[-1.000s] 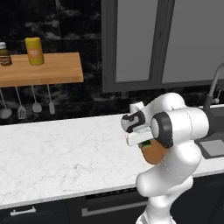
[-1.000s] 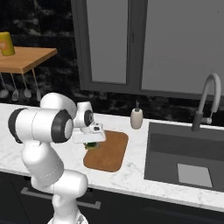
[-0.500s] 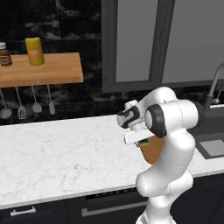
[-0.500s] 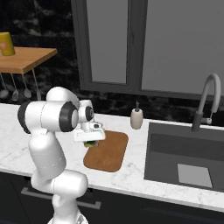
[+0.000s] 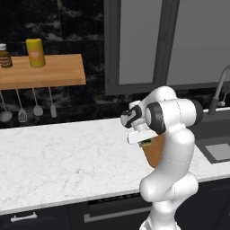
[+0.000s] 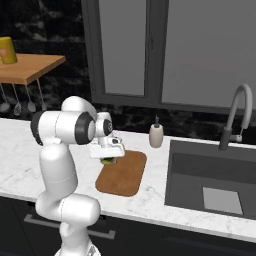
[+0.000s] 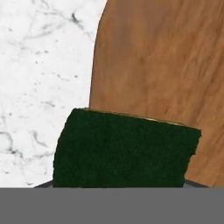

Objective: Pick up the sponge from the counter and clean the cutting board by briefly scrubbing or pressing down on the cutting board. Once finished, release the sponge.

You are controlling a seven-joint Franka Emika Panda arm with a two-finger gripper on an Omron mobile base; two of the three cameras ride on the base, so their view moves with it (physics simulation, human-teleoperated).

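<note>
The pincer was clamped on the sponge, held above the far-left edge of the cutting board. The board's bare middle lay nearer the front and to the right across the desk, so the scrub likely called for a short carry that way, then down.

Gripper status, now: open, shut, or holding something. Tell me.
Gripper: shut on the sponge, held at the far-left edge of the cutting board.

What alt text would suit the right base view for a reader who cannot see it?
The white arm's gripper holds a green sponge at the far left corner of a brown cutting board on a white marble counter, left of a dark sink.
</note>
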